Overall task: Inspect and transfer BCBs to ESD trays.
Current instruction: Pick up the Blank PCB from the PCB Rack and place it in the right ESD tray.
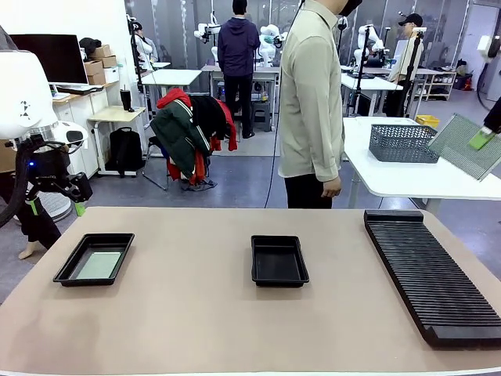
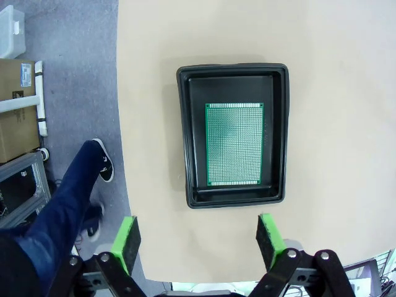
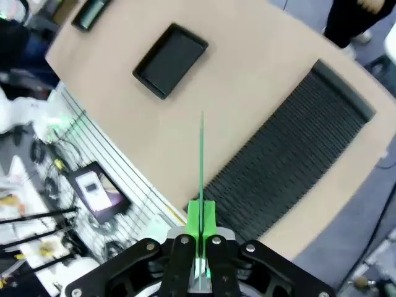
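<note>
Two black ESD trays lie on the tan table. The left tray (image 1: 66, 270) (image 2: 278, 133) holds a BCB (image 1: 99, 264) (image 2: 234, 143), green in the left wrist view. My left gripper (image 1: 55, 205) (image 2: 198, 241) hangs open above that tray's near side with nothing between its fingers. The middle tray (image 1: 279, 260) (image 3: 170, 60) is empty. High at the right, my right gripper (image 1: 484, 135) (image 3: 201, 238) is shut on a second BCB (image 1: 463, 149) (image 3: 202, 161). That board shows its pale perforated face in the front view and stands edge-on in the right wrist view.
A long black ribbed rack (image 1: 430, 274) (image 3: 291, 161) lies along the table's right side. A person (image 1: 311, 102) stands at the far edge, one hand (image 1: 333, 188) hanging down. Behind, a white table carries a grey mesh basket (image 1: 402, 143).
</note>
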`<state>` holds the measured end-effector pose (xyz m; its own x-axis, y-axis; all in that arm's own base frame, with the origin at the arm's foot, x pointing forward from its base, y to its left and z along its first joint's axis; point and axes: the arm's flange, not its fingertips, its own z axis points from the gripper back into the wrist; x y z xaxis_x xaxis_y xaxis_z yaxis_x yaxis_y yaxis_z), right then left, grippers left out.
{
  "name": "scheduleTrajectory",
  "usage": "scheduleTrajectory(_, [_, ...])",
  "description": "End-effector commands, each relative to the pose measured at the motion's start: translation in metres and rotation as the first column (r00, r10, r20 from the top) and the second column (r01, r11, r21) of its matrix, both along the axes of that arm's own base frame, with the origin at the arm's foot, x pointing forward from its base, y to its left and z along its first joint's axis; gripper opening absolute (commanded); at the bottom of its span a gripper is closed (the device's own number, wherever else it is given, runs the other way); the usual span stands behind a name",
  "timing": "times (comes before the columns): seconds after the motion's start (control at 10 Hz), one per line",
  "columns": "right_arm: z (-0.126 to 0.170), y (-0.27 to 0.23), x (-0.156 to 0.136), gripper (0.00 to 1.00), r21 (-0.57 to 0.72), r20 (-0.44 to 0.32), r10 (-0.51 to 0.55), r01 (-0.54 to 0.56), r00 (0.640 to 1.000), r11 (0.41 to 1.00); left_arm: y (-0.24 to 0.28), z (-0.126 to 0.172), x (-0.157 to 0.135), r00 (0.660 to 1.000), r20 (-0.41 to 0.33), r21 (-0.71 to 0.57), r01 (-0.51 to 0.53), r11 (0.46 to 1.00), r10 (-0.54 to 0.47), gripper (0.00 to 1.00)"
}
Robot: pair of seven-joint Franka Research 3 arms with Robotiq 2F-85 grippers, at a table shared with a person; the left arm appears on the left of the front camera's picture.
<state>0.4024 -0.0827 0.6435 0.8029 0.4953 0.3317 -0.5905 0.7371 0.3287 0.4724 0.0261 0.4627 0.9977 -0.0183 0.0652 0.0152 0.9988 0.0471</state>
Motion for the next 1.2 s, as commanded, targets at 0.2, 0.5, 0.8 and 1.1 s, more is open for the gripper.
scheduleTrajectory(0.2, [-0.077,0.045,-0.001,0.02,0.234,-0.148,-0.222,0.252,0.964,0.939,0.000,-0.001,-0.001,1.000,0.006,0.000,-0.002,1.000,0.002,1.00])
scheduleTrajectory(0.5, [-0.141,0.095,0.002,0.02,0.359,-0.269,-0.276,0.362,0.923,0.860,0.000,-0.001,-0.001,1.000,0.006,0.000,-0.002,1.000,0.002,1.00])
scheduleTrajectory(0.8, [-0.208,0.157,0.006,0.02,0.458,-0.361,-0.293,0.443,0.885,0.771,0.000,-0.001,-0.001,1.000,0.006,0.000,-0.002,1.000,0.002,1.00])
scheduleTrajectory(1.1, [-0.248,0.209,0.013,0.02,0.474,-0.373,-0.264,0.427,0.890,0.770,0.000,-0.001,-0.001,1.000,0.006,0.000,-0.002,1.000,0.002,1.00])
